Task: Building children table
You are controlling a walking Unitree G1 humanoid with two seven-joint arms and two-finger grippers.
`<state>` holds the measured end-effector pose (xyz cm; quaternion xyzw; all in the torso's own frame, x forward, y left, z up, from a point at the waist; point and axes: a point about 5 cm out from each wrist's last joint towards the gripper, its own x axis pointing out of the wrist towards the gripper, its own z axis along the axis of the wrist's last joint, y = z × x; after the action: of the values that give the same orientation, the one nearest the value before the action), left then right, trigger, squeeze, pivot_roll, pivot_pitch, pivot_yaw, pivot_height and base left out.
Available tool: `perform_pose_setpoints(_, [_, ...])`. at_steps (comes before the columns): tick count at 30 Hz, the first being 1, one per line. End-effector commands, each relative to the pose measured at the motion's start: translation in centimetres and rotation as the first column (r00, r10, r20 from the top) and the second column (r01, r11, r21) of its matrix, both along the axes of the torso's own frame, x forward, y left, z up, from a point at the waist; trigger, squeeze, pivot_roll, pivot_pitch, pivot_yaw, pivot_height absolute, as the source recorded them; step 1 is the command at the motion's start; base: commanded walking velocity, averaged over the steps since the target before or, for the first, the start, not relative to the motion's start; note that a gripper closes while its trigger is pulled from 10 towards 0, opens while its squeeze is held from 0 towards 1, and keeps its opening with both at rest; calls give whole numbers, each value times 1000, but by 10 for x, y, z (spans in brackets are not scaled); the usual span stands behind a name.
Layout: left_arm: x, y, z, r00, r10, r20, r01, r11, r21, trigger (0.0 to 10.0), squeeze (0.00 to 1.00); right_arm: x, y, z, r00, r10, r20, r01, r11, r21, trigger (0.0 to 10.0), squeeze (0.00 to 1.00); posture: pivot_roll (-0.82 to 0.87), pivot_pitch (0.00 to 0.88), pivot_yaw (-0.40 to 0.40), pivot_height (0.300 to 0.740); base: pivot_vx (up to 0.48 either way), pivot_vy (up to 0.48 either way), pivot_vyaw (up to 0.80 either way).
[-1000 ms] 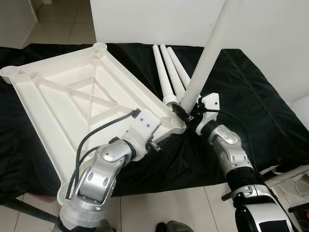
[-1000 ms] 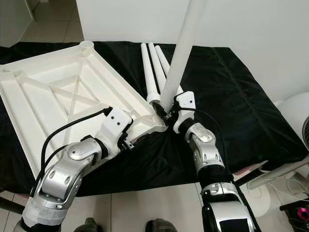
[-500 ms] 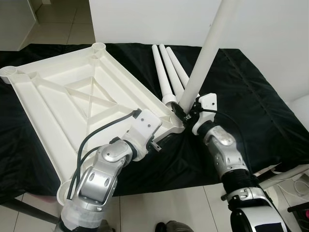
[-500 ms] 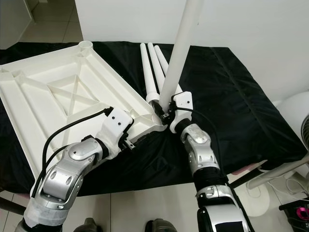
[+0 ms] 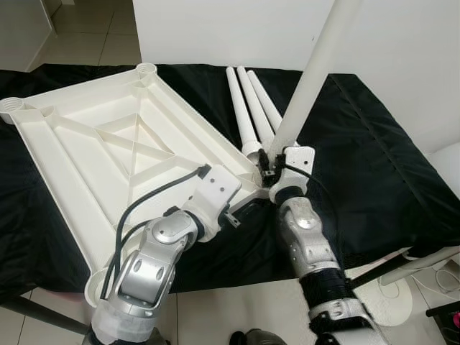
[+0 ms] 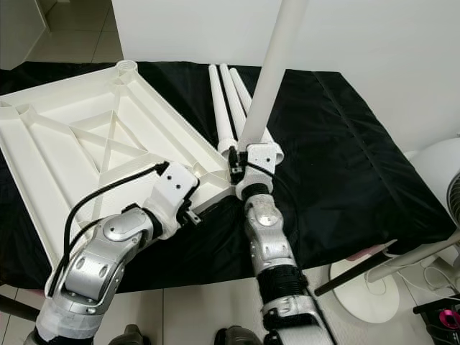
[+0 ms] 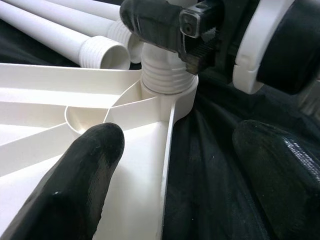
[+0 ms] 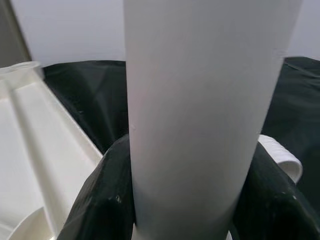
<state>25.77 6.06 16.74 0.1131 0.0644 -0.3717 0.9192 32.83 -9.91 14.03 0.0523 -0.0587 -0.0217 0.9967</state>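
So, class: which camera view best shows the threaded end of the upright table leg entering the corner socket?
The left wrist view: the threaded end sits in the corner socket, close up. In the eye views the right gripper hides that joint; the right wrist view shows just the smooth shaft.

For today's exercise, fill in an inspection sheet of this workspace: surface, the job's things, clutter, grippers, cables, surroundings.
Surface: black cloth spread under everything.
Job's things: white ribbed plastic tabletop lying underside up; white plastic tube leg standing upright, its threaded end in the tabletop's near corner socket; three spare white legs lying side by side on the cloth.
Clutter: nothing seen.
Grippers: right gripper shut on the upright leg, low down; left gripper open, straddling the tabletop's edge by the socket.
Cables: black cable looped along the left arm.
Surroundings: white wall, tiled floor.
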Motion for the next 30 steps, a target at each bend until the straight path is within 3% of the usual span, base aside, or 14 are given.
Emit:
perform_pose_setpoints(1, [0, 2, 1, 996, 85, 34, -85, 996, 6, 10000, 0, -3, -10, -20, 992, -72, -105, 72, 997, 3, 10000, 0, 42, 32, -79, 740, 0, 0, 0])
perform_pose_setpoints(8, [0, 2, 1, 996, 80, 38, -80, 997, 10, 10000, 0, -3, -7, -13, 990, -114, -83, 116, 993, 19, 10000, 0, 44, 27, -80, 740, 0, 0, 0])
perform_pose_setpoints(16, [-1, 1, 1, 996, 75, 38, -76, 997, 9, 10000, 0, -6, -5, -9, 994, -99, -44, 99, 995, 1, 10000, 0, 41, 28, -81, 740, 0, 0, 0])
perform_pose_setpoints(18, [-1, 0, 0, 997, 73, 38, -74, 997, 9, 10000, 0, -7, -4, -9, 997, -64, -32, 66, 997, 37, 10000, 0, 41, 28, -81, 740, 0, 0, 0])
perform_pose_setpoints(19, [-1, 0, 0, 997, 73, 41, -73, 997, 13, 10000, 0, -10, -5, -4, 1000, -5, 26, 3, 998, 70, 10000, 1000, 41, 28, -81, 740, 0, 0, 0])
perform_pose_setpoints(22, [-1, -1, 1, 997, 72, 40, -73, 997, 9, 10000, 0, -11, -9, 2, 997, 19, 75, -27, 995, 98, 10000, 1000, 41, 28, -81, 740, 0, 0, 0])
perform_pose_setpoints(28, [-2, -2, 1, 997, 69, 40, -69, 998, 7, 10000, 0, -9, -23, 6, 994, 36, 107, -42, 997, 58, 10000, 1000, 35, 32, -78, 740, 0, 0, 0])
perform_pose_setpoints(29, [-1, -2, 1, 997, 68, 39, -68, 998, 6, 10000, 0, -7, -29, 6, 992, 72, 102, -76, 996, 40, 10000, 0, 30, 33, -76, 740, 0, 0, 0])
perform_pose_setpoints(30, [-1, -2, 1, 997, 68, 39, -68, 998, 6, 10000, 0, -7, -29, 6, 992, 72, 102, -76, 996, 40, 10000, 0, 30, 33, -76, 740, 0, 0, 0])
